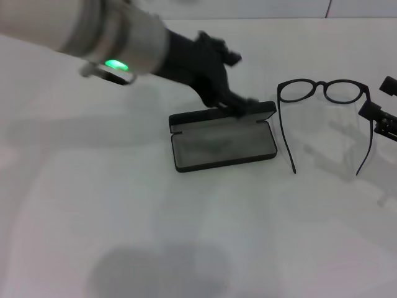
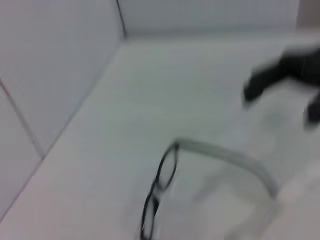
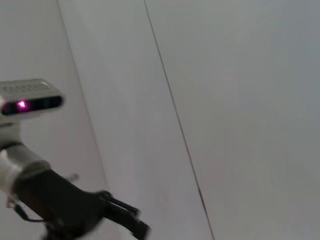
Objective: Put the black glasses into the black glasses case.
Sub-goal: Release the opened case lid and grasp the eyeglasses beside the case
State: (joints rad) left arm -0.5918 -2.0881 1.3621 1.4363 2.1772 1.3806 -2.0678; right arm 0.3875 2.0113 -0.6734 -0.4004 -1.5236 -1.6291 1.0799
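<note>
Left claw (image 1: 239, 99): reaches in from the robot's left, across the worktop, and its dark fingertips show over the raised lid of the black glasses case, near the lid's right-hand end. The fingers are open, not closed on the lid edge; whether they are touching it, or how far they are from it, cannot be told.
Left arm: pale sleeve with a green light lit on its ring, a black wrist section running down to the claw.
Black glasses case (image 1: 223, 144): lies open on the worktop below the left claw, long side across the head view, grey lining facing up, lid standing along the far edge. Nothing lies inside it.
Black glasses (image 1: 322, 91): rest on the worktop to the right of the case, apart from it, unfolded, with the lenses at the far side and both temple arms pointing toward the robot. The left wrist view shows the frame (image 2: 160, 192) edge-on, blurred.
Right claw (image 1: 383, 115): at the right edge of the head view, just beside the right temple hinge of the glasses; only part of it shows, but it is open.
Worktop (image 1: 186, 236): plain white, carrying both the case and the glasses.
</note>
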